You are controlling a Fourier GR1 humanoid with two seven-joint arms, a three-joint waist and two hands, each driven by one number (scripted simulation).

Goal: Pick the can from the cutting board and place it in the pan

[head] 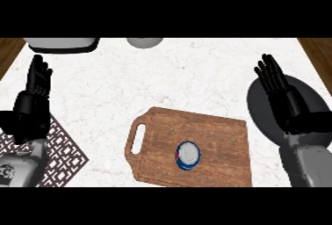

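Grey forearms rise from the lower edge, each ending in a black hand with straight, open fingers: the left hand [32,101] over the counter's left side above a brown lattice mat [65,158], the right hand [285,103] over the dark round pan [259,110]. Between them, nearer the right hand but well apart from it, the small blue-rimmed, silver-topped can [188,155] stands upright on the brown wooden cutting board [214,132]. Nothing is held.

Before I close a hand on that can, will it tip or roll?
The can stands upright on the cutting board, so it probably won't roll unless knocked over. Its round, smooth-looking side may slip. It appears rigid, so it likely won't deform.
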